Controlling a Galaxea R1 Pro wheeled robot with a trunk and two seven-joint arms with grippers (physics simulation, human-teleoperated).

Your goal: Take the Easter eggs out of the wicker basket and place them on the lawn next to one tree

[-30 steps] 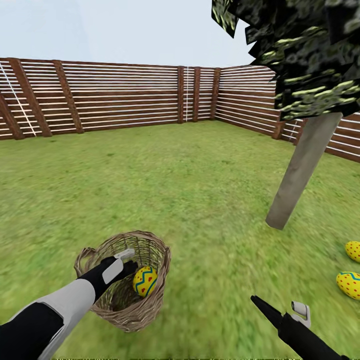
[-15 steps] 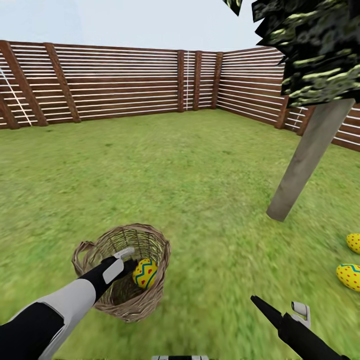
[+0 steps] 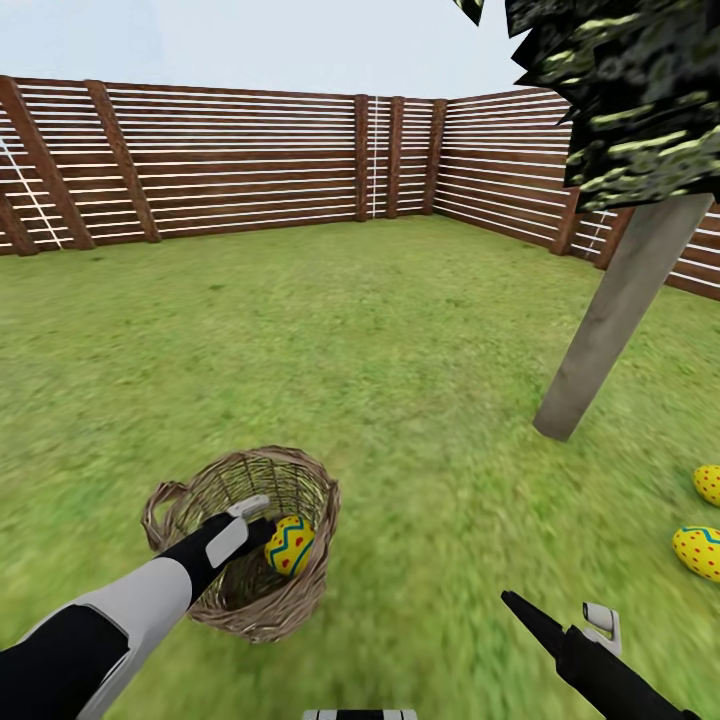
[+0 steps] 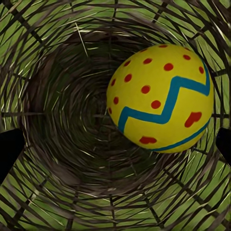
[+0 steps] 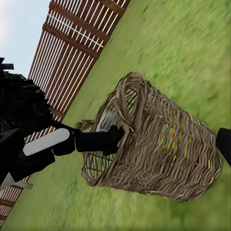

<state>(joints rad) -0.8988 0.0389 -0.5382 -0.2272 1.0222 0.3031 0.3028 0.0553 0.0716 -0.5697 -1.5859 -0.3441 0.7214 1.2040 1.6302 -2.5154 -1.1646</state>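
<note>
Grass stretches flat across the lawn [image 3: 380,330], with wide open ground on every side of the robot. Nearest, the right gripper [image 3: 575,615] hovers low over bare turf, its jaws spread apart and empty, one dark finger pointing forward and one pale-tipped finger beside it. To its left, the left arm slants forward and down into the wicker basket [image 3: 205,490], which stands upright on the grass with its mouth facing up. The left gripper [image 3: 255,520] sits just inside the rim; in the left wrist view its dark fingertips [image 4: 10,149] stand far apart at either edge, jaws open, gripping nothing. One Easter egg [image 3: 290,545] rests against the basket's inner wall just ahead of that gripper, off to one side of the gap between the fingers; the right wrist view shows its colours faintly through the weave. Two more eggs [image 3: 698,552] lie on the grass at the far right, well apart from the basket. Beyond them rises the tree [image 3: 615,310], pale trunk leaning, dark foliage overhead. Farthest back, the slatted fence [image 3: 250,165] closes the garden.
</note>
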